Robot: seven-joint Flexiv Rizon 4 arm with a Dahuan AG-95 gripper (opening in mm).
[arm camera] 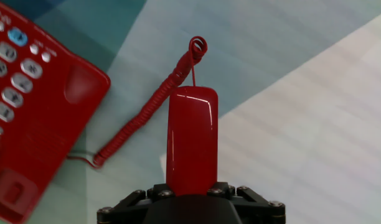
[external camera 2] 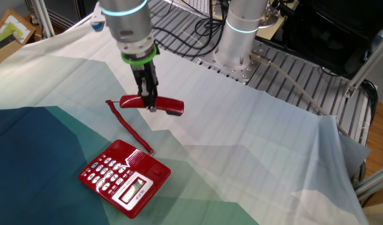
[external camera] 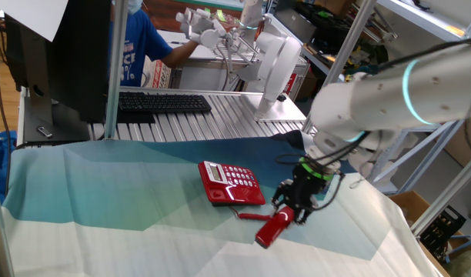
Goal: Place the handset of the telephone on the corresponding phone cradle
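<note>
The glossy red handset (external camera: 272, 228) hangs in my gripper (external camera: 291, 209), lifted a little above the cloth. In the other fixed view the gripper (external camera 2: 151, 104) is shut on the handset (external camera 2: 168, 105) near its middle. In the hand view the handset (arm camera: 191, 140) sticks out from between the jaws. Its red coiled cord (arm camera: 144, 118) runs down to the red telephone (arm camera: 28, 106). The telephone (external camera: 230, 182) lies flat to the left, its cradle (external camera 2: 146, 163) bare beside the keypad. The handset is apart from the base.
A teal and white cloth (external camera: 105, 192) covers the table. A black keyboard (external camera: 162, 102) lies on the slatted metal surface behind. A second robot base (external camera 2: 236, 37) stands at the back, and a person in blue (external camera: 135, 46) is behind the table.
</note>
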